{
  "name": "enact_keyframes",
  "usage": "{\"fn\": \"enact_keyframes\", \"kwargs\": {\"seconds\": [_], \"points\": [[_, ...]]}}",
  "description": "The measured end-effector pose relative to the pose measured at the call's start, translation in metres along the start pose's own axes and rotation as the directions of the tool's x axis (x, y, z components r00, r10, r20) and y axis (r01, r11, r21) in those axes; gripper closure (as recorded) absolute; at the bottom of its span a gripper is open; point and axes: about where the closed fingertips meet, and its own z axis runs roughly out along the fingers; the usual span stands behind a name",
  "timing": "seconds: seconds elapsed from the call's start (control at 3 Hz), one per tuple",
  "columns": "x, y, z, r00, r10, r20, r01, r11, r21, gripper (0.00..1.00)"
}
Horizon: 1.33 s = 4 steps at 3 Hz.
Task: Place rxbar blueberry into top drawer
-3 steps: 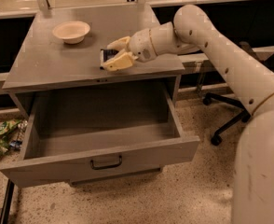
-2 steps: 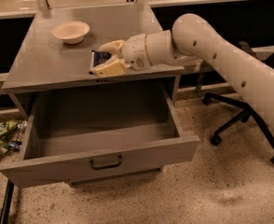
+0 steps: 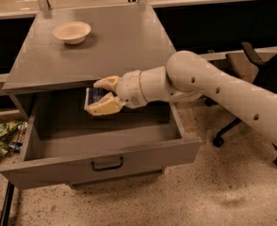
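Observation:
My gripper reaches in from the right on a cream arm and is shut on the rxbar blueberry, a dark navy bar with pale markings. It holds the bar in the air over the back left of the open top drawer, just below the cabinet top's front edge. The drawer is pulled far out, with a small dark bar handle on its front. The drawer's inside shows nothing lying in it.
A cream round bowl sits on the grey cabinet top at the back left. A dark office chair stands to the right. Green wrappers lie on the floor at the left.
The gripper has moved the bar off the cabinet top, forward and down, to over the open drawer.

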Motion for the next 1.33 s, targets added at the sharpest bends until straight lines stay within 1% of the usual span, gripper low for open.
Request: {"fn": "enact_keyframes", "kwargs": {"seconds": [0.33, 0.67, 1.0, 1.33], "points": [[0.011, 0.012, 0.005, 1.0, 0.013, -0.015, -0.013, 0.9997, -0.019, 1.0], [0.033, 0.015, 0.014, 0.998, 0.055, -0.016, -0.056, 0.9972, -0.049, 1.0], [0.091, 0.017, 0.028, 0.988, 0.15, -0.026, -0.151, 0.9874, -0.046, 1.0], [0.123, 0.013, 0.038, 0.981, 0.191, -0.032, -0.192, 0.9805, -0.041, 1.0]]}}
